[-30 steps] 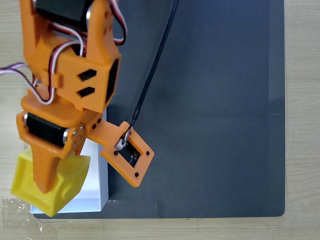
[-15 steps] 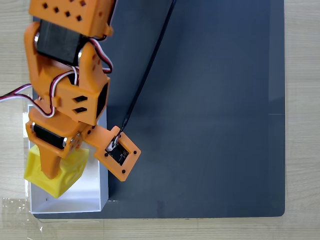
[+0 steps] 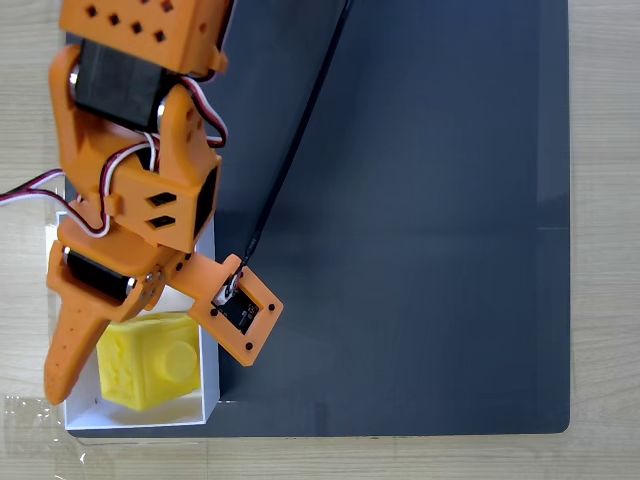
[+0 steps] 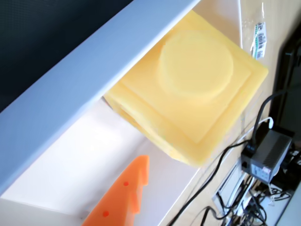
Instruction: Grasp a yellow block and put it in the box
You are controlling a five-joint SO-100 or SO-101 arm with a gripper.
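The yellow block (image 3: 150, 362) lies tilted inside the white box (image 3: 140, 418) at the lower left of the fixed view, its round stud facing right. My orange gripper (image 3: 95, 370) stands open over the box. One long finger (image 3: 72, 345) is swung out to the left of the block and does not touch it; the other jaw is hidden under the arm. In the wrist view the yellow block (image 4: 197, 84) rests behind the box wall (image 4: 80, 84), and an orange fingertip (image 4: 124, 197) pokes up from the bottom edge, apart from the block.
The box sits at the lower left corner of a dark mat (image 3: 420, 220) on a wooden table (image 3: 605, 240). A black cable (image 3: 300, 130) runs from the wrist camera mount (image 3: 240, 315) to the top. A power adapter (image 4: 265, 153) and cables lie beyond the box.
The gripper held the tilted block over the box, came down, then opened. Its finger swung left, and the block now lies tilted in the box, stud to the right.
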